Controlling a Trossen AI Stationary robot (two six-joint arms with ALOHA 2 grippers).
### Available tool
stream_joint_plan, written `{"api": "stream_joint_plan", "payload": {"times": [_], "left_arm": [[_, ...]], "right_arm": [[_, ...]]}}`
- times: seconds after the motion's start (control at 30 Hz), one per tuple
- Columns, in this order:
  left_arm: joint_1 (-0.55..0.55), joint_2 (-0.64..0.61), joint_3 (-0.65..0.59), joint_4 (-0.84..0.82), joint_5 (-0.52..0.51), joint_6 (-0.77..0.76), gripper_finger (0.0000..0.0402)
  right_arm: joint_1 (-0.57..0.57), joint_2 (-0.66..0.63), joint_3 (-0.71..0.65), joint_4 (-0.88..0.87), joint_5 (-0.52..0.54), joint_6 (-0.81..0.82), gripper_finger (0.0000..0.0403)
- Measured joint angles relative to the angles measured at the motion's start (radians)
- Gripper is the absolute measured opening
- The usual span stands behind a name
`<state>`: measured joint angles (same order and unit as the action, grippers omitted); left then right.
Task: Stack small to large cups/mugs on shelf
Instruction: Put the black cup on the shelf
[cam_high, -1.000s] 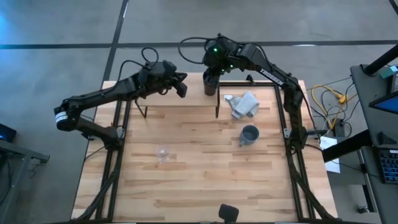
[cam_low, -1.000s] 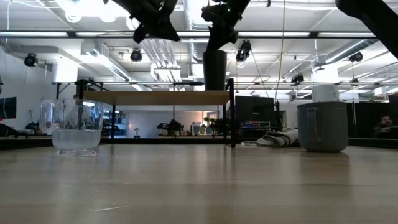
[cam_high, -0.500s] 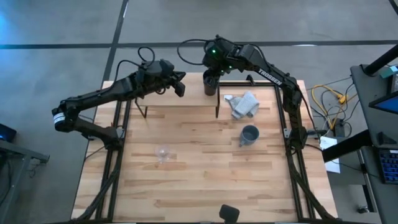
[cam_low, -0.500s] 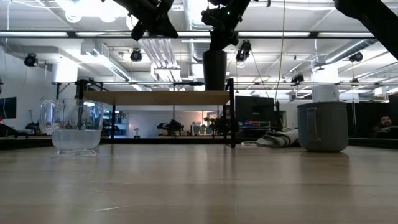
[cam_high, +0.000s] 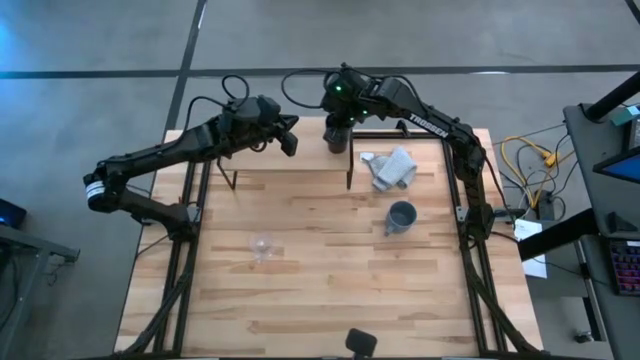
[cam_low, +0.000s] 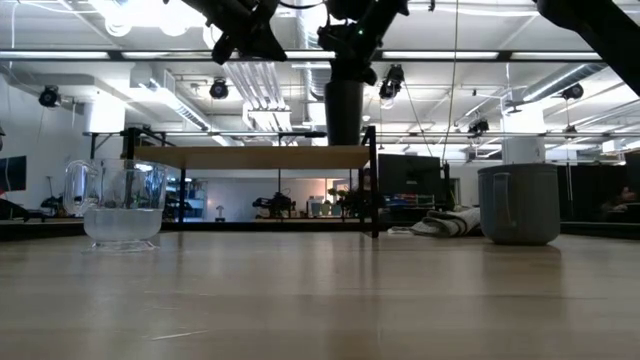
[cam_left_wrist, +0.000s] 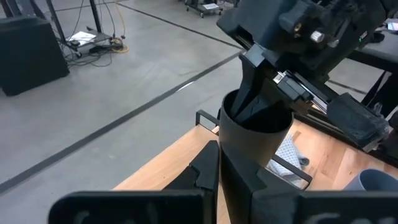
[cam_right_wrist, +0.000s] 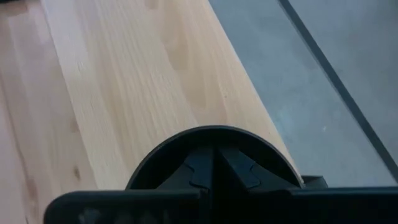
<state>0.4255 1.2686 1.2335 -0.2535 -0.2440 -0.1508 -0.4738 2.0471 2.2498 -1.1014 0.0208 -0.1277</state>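
The tall black cup (cam_high: 337, 138) stands upright on the right end of the light-wood shelf (cam_low: 250, 157) at the table's far side. My right gripper (cam_left_wrist: 245, 106) is shut, and its fingers reach down into the cup's mouth (cam_right_wrist: 211, 130). My left gripper (cam_high: 293, 138) is shut and empty. It hovers above the shelf, left of the cup and higher than it (cam_low: 250, 40). The clear glass cup (cam_high: 262, 245) stands on the tabletop at the left. The blue-grey mug (cam_high: 400, 216) stands on the tabletop at the right. My right gripper has its shut fingers (cam_left_wrist: 249, 102) slanting down from above into the black cup's open mouth, inside the rim (cam_left_wrist: 231, 118). I cannot tell whether they touch the inner wall. The cup stands upright with its base on the shelf (cam_low: 343, 140).
A crumpled light grey cloth (cam_high: 392, 168) lies on the tabletop right of the shelf, behind the mug. The shelf's thin black legs (cam_high: 348, 180) stand on the table. Black frame rails run along the table's left and right sides.
My right gripper has moved down a little into the black cup and turned slightly. The cup still stands on the shelf. My left gripper has risen slightly and then held still.
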Motion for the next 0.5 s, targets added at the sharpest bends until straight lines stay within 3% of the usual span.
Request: {"api": "stream_joint_plan", "payload": {"times": [0.3, 0.5], "left_arm": [[0.000, 0.002, -0.001, -0.001, 0.000, 0.001, 0.0000], [0.000, 0.002, -0.001, -0.005, 0.000, 0.003, 0.0000]], "right_arm": [[0.002, 0.000, 0.003, 0.088, -0.077, 0.020, 0.0008], [0.010, 0.000, 0.004, 0.045, -0.080, 0.024, 0.0008]]}}
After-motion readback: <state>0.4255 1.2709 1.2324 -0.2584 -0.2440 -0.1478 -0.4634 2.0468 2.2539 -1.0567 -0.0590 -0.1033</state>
